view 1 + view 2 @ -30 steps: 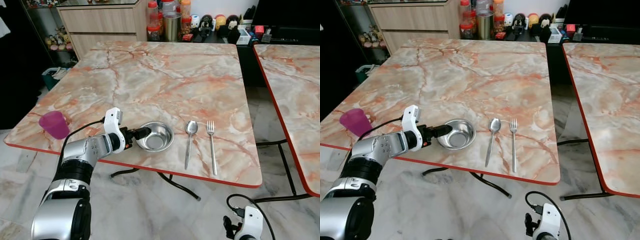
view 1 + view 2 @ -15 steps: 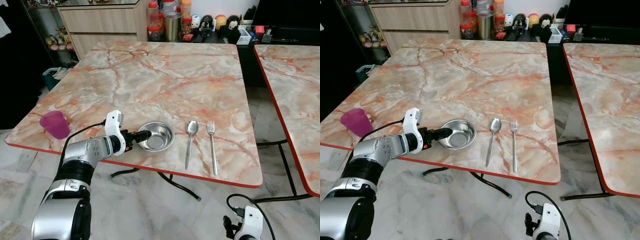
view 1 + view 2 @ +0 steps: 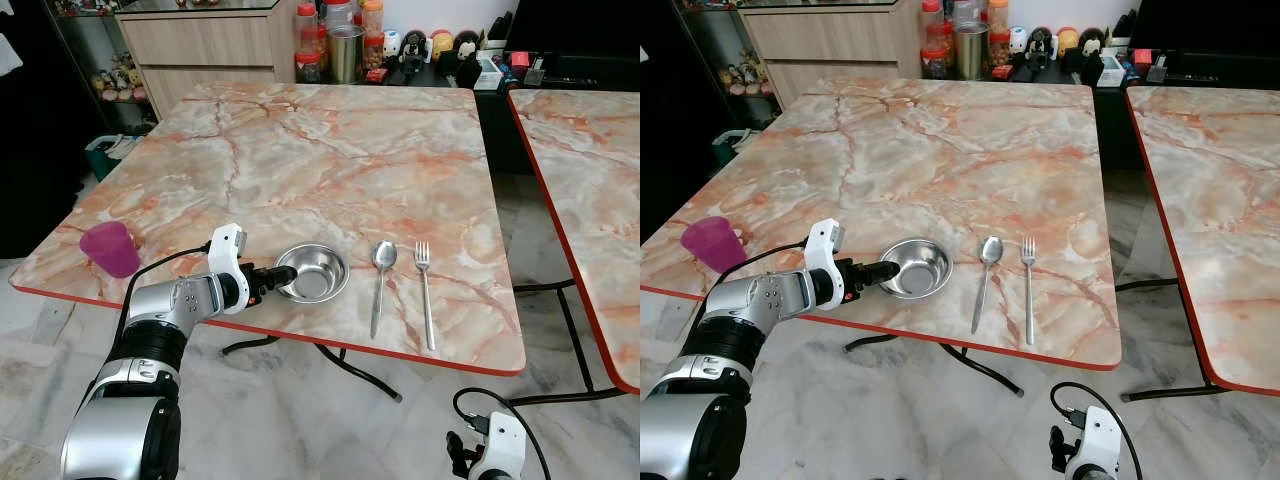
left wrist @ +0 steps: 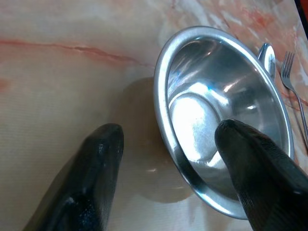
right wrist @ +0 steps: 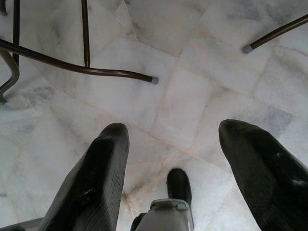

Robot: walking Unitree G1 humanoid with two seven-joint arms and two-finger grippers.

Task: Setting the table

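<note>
One steel bowl [image 3: 312, 274], one spoon [image 3: 380, 277], one fork [image 3: 424, 290] and one purple cup [image 3: 110, 249] sit on the near table [image 3: 330, 150]. Two marble tables, counting the second table [image 3: 590, 170].

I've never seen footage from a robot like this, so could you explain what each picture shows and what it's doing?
This is a robot with two silver arms ending in two black fingers. The two wide pictures come from cameras in its head; the close-ups come from its wrists. On the marble table lie a steel bowl, a spoon, a fork and a purple cup. The left gripper is open, straddling the bowl's rim without holding it. The right gripper hangs open above the tiled floor.
</note>
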